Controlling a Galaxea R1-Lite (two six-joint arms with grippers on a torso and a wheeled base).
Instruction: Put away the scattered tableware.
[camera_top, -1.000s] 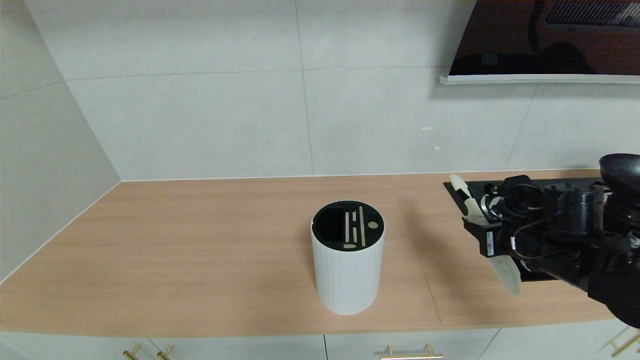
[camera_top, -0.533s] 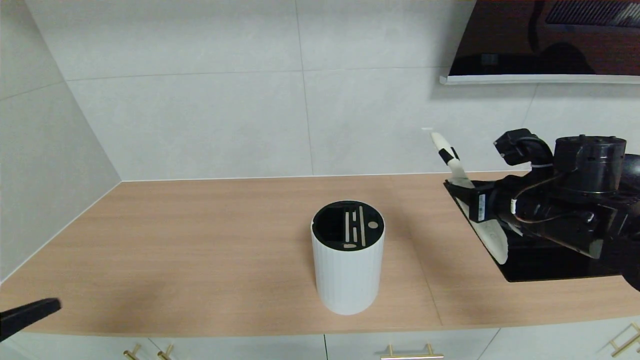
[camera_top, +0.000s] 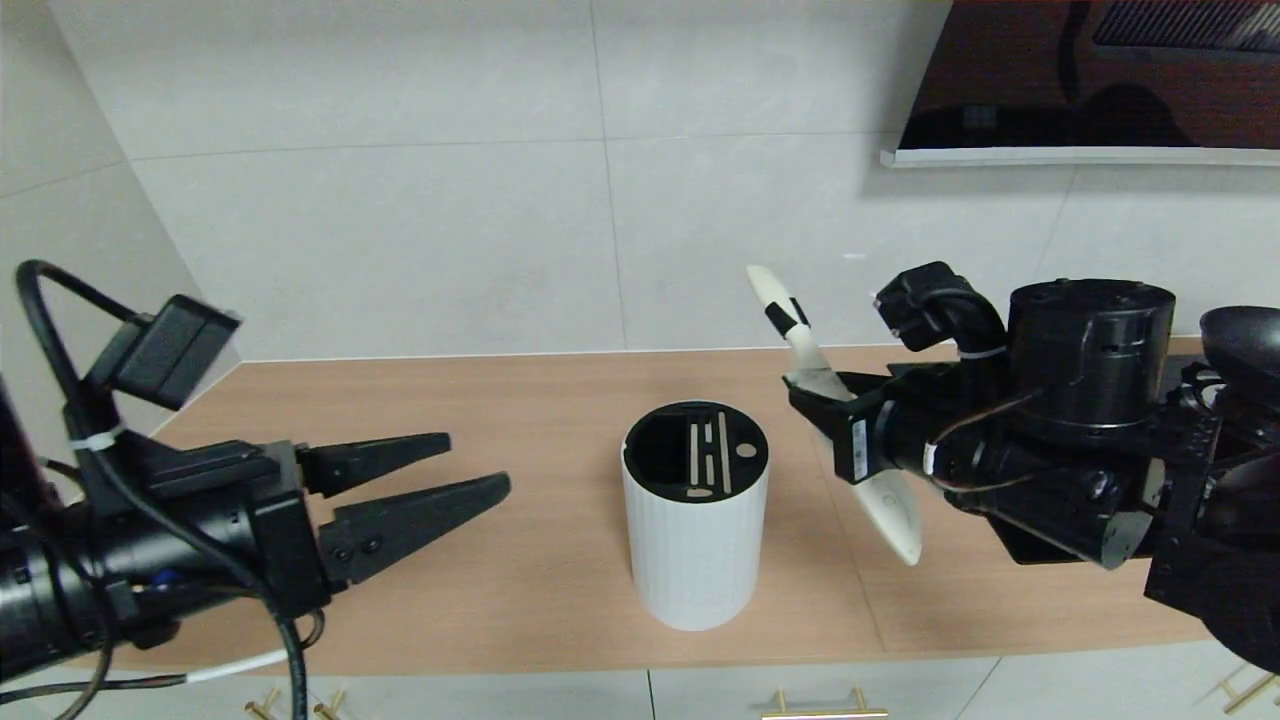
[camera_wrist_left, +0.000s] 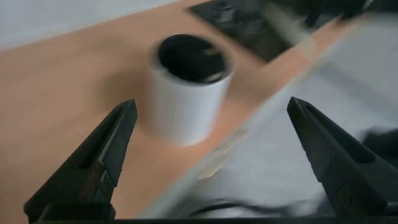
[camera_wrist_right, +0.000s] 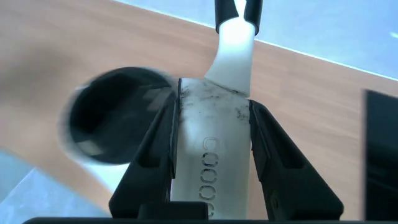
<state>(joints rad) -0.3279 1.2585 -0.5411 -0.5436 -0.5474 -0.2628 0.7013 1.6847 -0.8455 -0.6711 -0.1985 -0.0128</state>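
While the right gripper clamps the white knife blade-down — seemingly angled for a slot — just right of the slotted holder near the bench's front edge, the left gripper hovers at the holder's other side, fingers apart, perhaps to steady it.

Head camera looks forward and down over the wooden countertop at middling range; left wrist camera looks out through the spread left gripper, from 8 o'clock; right wrist camera sits close along the white knife clamped in the right gripper, from 3 o'clock; all three share the white slotted holder.
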